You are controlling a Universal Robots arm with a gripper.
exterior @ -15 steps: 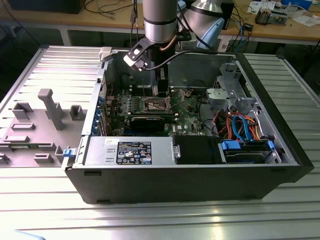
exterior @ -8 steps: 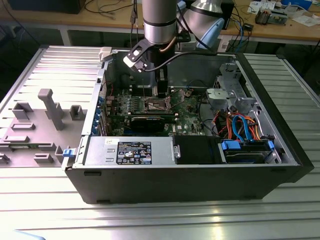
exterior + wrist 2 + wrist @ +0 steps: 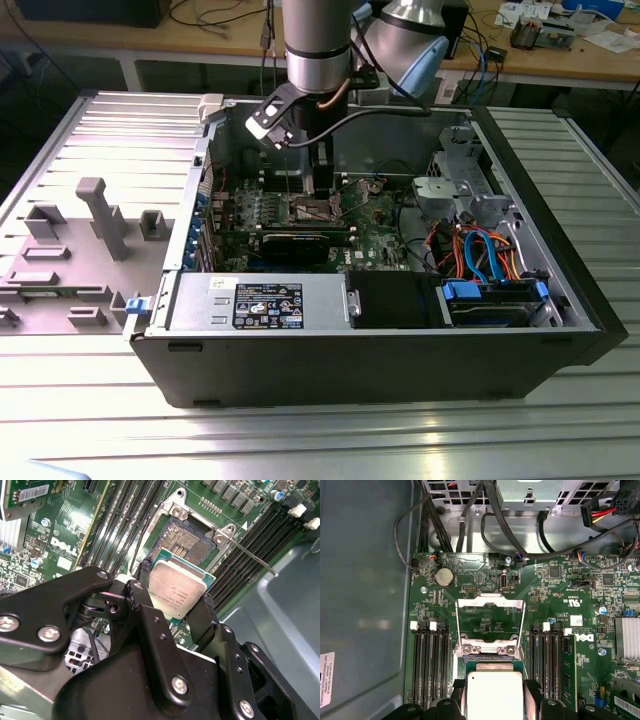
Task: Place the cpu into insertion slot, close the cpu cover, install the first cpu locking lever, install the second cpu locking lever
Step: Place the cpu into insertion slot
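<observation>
- The open black metal computer case (image 3: 400,360) lies on its side on a ribbed aluminium table (image 3: 560,440). The grey robot arm (image 3: 318,45) reaches straight down into it.
- The green motherboard (image 3: 555,595) lines the case floor, with long black memory slots (image 3: 427,665) on either side of the socket area.
- The black two-fingered gripper (image 3: 175,592) is closed part-way. Its pads clamp two opposite edges of the cpu, and the gap between them equals the chip's width.
- The cpu cover (image 3: 490,603), a thin silver frame plate with a large cut-out, is swung back on its hinge and clear of the socket.
- The insertion slot (image 3: 182,537), a square dark socket with rows of gold contacts inside a silver rim, lies bare and unfilled.
- The cpu (image 3: 177,587), a small flat square chip with a dull silver-grey lid and green border, hangs in the grip. It is over the socket's near edge, not seated, and looks roughly level with the board.
- A thin silver wire locking lever (image 3: 255,560) sticks out free beside the socket, so it appears unlatched.
- Judged from this, the first step, placing the chip, is in hand, and the cover and both levers are not yet done.
- Seating calls for centring the chip over the socket with its edges square to the rim. It must go down flat and gently, because the contacts look delicate.
</observation>
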